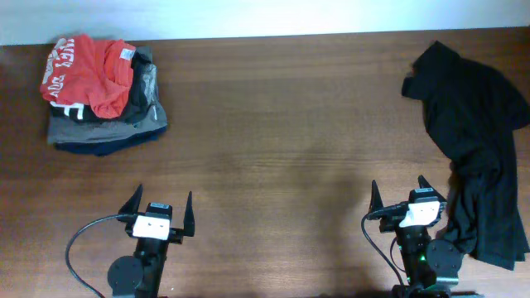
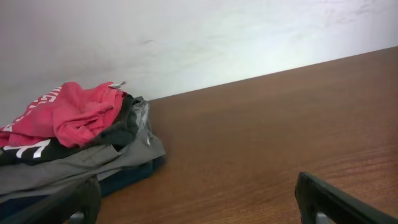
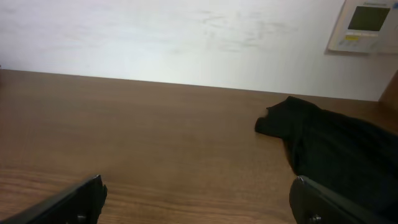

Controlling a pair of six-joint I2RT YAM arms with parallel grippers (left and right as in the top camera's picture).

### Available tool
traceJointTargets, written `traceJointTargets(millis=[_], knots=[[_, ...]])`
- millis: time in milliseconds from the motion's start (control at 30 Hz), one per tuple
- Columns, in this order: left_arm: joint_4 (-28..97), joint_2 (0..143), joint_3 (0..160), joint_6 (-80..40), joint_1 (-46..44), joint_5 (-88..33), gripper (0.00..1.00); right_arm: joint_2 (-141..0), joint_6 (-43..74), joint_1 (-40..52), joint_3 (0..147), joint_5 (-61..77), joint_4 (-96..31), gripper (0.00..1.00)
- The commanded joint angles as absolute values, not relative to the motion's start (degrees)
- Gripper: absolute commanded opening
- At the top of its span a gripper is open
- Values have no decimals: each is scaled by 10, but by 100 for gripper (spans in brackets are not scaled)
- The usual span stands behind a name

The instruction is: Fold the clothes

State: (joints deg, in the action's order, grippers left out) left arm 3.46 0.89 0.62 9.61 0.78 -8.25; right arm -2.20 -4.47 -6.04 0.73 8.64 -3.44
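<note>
Black garment (image 1: 476,141) lies crumpled and unfolded on tabletop (image 1: 281,124). Right pincer (image 1: 397,186) just beside its near end, jaws spread, empty. Left pincer (image 1: 164,194) well apart from it, likewise spread, empty. Folded stack (image 1: 99,87) well apart too. Judgement: grip an edge, spread flat before folding

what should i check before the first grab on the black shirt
1. Left gripper open, holding nothing: ok.
2. Right gripper open, holding nothing: ok.
3. Black shirt lies on the right arm's side, close by its gripper: ok.
4. Shirt spread flat: not ok, it is crumpled.
5. Shirt corners or hem easy to pick out: cannot tell.
6. Bare table in the middle for folding, with the pile off at the far left: ok.
</note>
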Motion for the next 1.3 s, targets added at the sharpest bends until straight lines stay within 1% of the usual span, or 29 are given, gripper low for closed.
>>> traceJointTargets(millis=[0, 600, 833, 967, 1100, 1267], knots=[[39, 3, 5, 99, 10, -77, 99, -20, -40, -56, 3, 92, -36, 99], [39, 3, 5, 101, 10, -70, 99, -20, -41, -56, 3, 87, -33, 99], [39, 3, 5, 101, 10, -72, 99, -20, -40, -56, 3, 84, 15, 99], [35, 3, 5, 97, 10, -77, 99, -20, -40, -56, 3, 120, 36, 99], [-2, 4, 6, 54, 10, -78, 99, -20, 5, -56, 16, 130, 22, 99], [-10, 13, 25, 52, 10, -98, 99, -21, 5, -56, 29, 131, 22, 98]])
